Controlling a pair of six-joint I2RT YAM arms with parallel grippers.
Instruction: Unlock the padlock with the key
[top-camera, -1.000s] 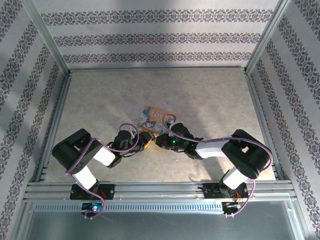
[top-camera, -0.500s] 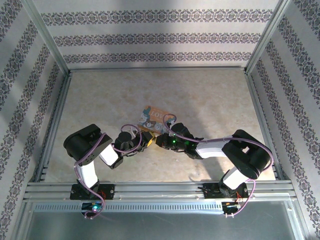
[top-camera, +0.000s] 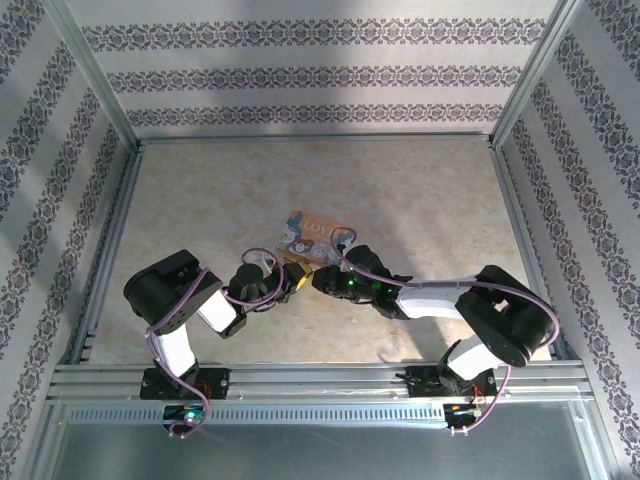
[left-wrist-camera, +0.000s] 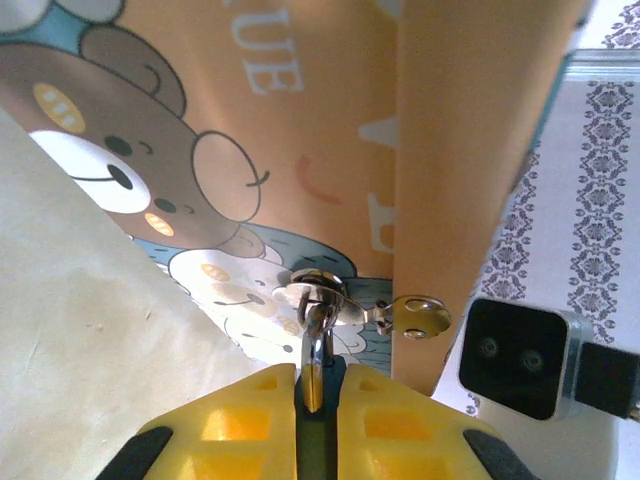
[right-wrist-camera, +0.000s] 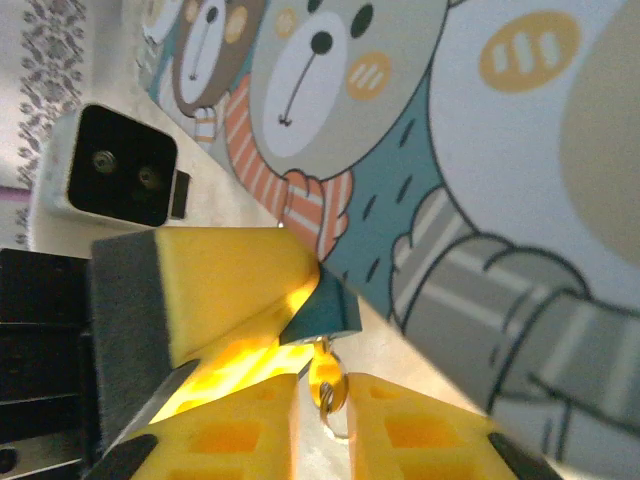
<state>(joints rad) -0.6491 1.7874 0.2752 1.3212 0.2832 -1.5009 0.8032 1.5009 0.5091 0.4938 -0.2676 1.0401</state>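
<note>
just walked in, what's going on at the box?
Both arms meet at the near edge of the cartoon box. The left gripper is pinched on the small padlock, right by the box's silver clasp. The right gripper has opened around the key on its ring, tip up against the padlock's teal body. Whether the key is seated in the keyhole can't be made out.

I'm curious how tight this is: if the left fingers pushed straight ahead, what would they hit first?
The box, at its silvery clasp. The left fingers are shut on the padlock, which reaches that clasp, so little gap seems left.
</note>
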